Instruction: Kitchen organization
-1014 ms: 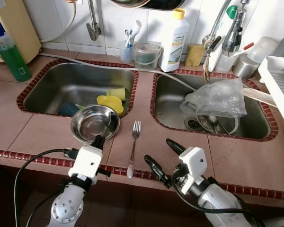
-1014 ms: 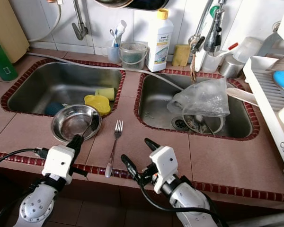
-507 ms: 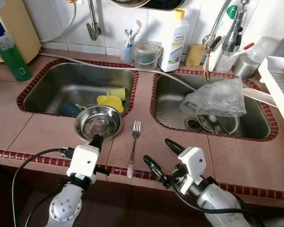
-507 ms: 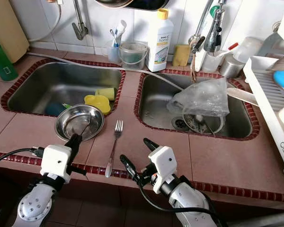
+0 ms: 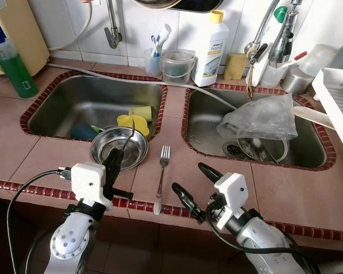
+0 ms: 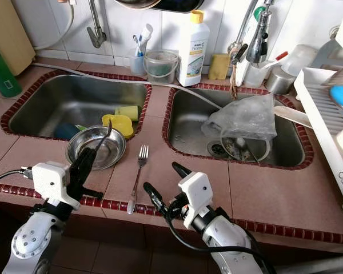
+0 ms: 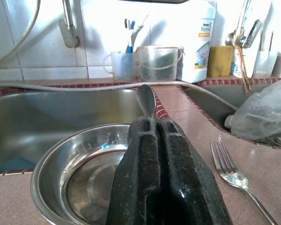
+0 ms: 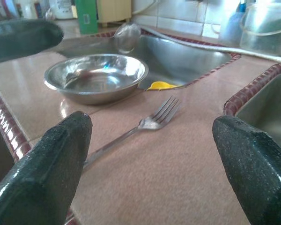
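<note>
- My left gripper (image 5: 115, 161) is clamped on a spoon (image 5: 127, 140), lifted above the steel bowl (image 5: 119, 148).
- My right gripper (image 5: 192, 182) is spread wide; the fork (image 5: 161, 177) lies on the counter (image 5: 286, 194) at its 10 o'clock.

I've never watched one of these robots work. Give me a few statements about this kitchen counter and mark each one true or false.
1. The left gripper is shut on a spoon. True.
2. The fork lies inside the steel bowl. False: it lies on the counter beside the bowl.
3. The right gripper is open and holds nothing. True.
4. The plastic bag sits in the left sink. False: it is in the right sink.
5. The white bottle stands behind the sinks. True.
</note>
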Motion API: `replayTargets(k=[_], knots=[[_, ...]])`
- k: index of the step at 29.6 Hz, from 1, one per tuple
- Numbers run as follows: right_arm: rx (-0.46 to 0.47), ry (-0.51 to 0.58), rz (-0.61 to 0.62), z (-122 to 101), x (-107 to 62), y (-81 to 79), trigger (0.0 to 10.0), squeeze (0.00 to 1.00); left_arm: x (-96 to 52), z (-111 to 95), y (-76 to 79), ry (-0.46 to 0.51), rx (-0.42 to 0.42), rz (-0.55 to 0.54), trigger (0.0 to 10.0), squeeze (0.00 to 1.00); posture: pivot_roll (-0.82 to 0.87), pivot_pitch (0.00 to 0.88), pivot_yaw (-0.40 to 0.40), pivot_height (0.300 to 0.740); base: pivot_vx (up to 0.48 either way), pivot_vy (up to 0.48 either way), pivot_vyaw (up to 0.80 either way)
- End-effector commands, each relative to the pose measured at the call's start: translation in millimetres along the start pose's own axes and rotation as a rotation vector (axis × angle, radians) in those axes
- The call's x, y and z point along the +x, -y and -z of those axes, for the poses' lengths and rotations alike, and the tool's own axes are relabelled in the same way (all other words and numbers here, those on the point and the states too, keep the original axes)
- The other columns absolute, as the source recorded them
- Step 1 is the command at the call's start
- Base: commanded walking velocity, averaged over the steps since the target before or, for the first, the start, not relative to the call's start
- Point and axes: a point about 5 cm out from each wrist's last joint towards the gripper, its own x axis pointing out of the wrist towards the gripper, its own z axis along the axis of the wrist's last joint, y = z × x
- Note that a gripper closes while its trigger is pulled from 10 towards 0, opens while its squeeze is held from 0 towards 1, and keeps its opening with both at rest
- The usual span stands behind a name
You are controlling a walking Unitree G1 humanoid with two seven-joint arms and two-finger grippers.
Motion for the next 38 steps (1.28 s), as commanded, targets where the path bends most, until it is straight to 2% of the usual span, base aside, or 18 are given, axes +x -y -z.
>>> replayTargets(k=[1,5,6,8,9,13,27,31,38], knots=[[0.002,0.044,0.033,-6,0.9,5.4,10.0,0.00,4.1,-4,-2.0,0.015,-0.006,-0.002,0.0,0.00,-0.04,0.075,-0.026,0.740,0.000,0.000,0.00],[-0.014,0.103,0.119,-15,4.7,15.6,10.0,0.00,7.7,-5,-6.1,0.017,-0.012,0.002,0.0,0.00,-0.04,0.071,-0.024,0.740,0.000,0.000,0.00],[-0.021,0.125,0.160,-18,6.0,20.9,10.0,0.00,9.1,-4,-7.9,0.015,-0.012,0.008,5.8,0.00,-0.04,0.069,-0.022,0.740,0.000,0.000,0.00],[-0.031,0.138,0.181,-20,6.4,23.9,10.0,0.00,9.9,-4,-8.6,0.011,-0.015,0.014,5.8,0.00,-0.04,0.068,-0.023,0.740,0.000,0.000,0.00],[-0.034,0.148,0.210,-21,7.2,28.2,10.0,0.00,12.3,-5,-8.9,0.013,-0.020,0.030,10.0,0.00,-0.04,0.066,-0.022,0.740,0.000,0.000,0.00],[-0.046,0.179,0.265,-25,10.1,35.0,10.0,0.00,18.0,-7,-9.3,0.014,-0.032,0.046,10.0,0.00,-0.04,0.060,-0.019,0.740,0.000,0.000,0.00],[-0.051,0.213,0.286,-28,18.1,36.7,10.0,0.00,38.0,-16,-22.2,0.051,-0.096,0.003,10.0,0.00,-0.05,0.035,-0.015,0.740,0.000,0.000,0.00],[-0.050,0.217,0.282,-29,19.2,36.1,10.0,0.00,40.0,-17,-22.2,0.062,-0.099,0.004,10.0,0.00,-0.05,0.030,-0.016,0.740,0.000,0.000,0.00],[-0.050,0.220,0.275,-29,19.6,35.5,10.0,0.00,41.4,-16,-22.2,0.064,-0.108,0.007,10.0,0.00,-0.05,0.021,-0.016,0.740,0.291,0.000,0.00]])
